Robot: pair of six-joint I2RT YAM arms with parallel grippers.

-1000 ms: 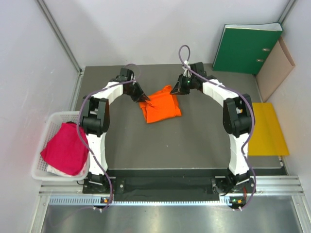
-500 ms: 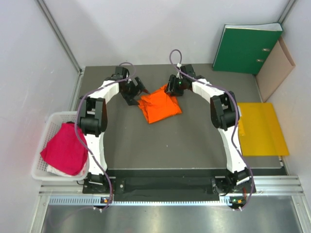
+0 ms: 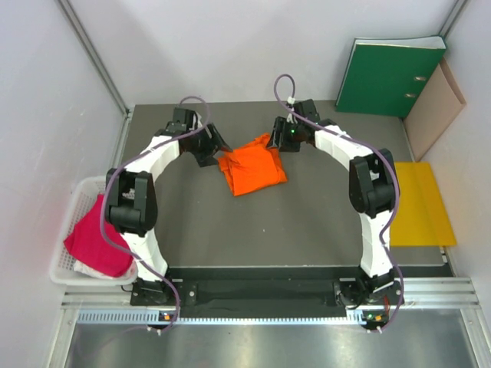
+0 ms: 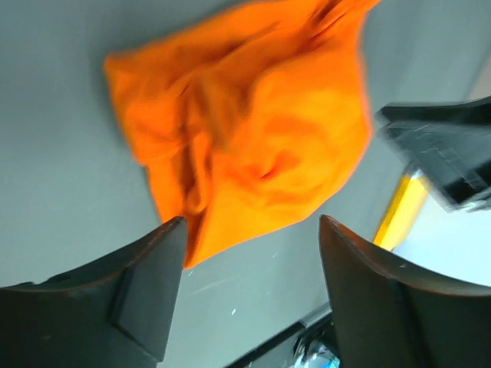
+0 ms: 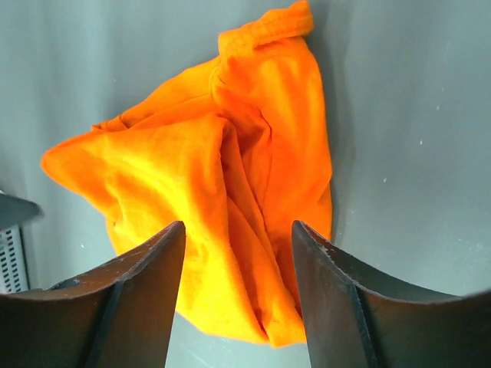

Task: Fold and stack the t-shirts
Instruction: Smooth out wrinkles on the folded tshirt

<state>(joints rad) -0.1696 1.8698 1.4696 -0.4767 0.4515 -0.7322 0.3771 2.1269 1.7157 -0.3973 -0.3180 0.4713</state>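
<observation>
Orange t-shirt [image 3: 253,169] crumpled on bench [image 3: 307,222]. Left pincer [image 4: 253,230] jaws spread, empty, just beside its left edge; right pincer [image 5: 238,230] jaws spread, empty, over its far corner.

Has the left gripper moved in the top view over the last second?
Yes. The left gripper has drawn back slightly leftward, away from the orange t-shirt and toward the left edge of the table.
</observation>
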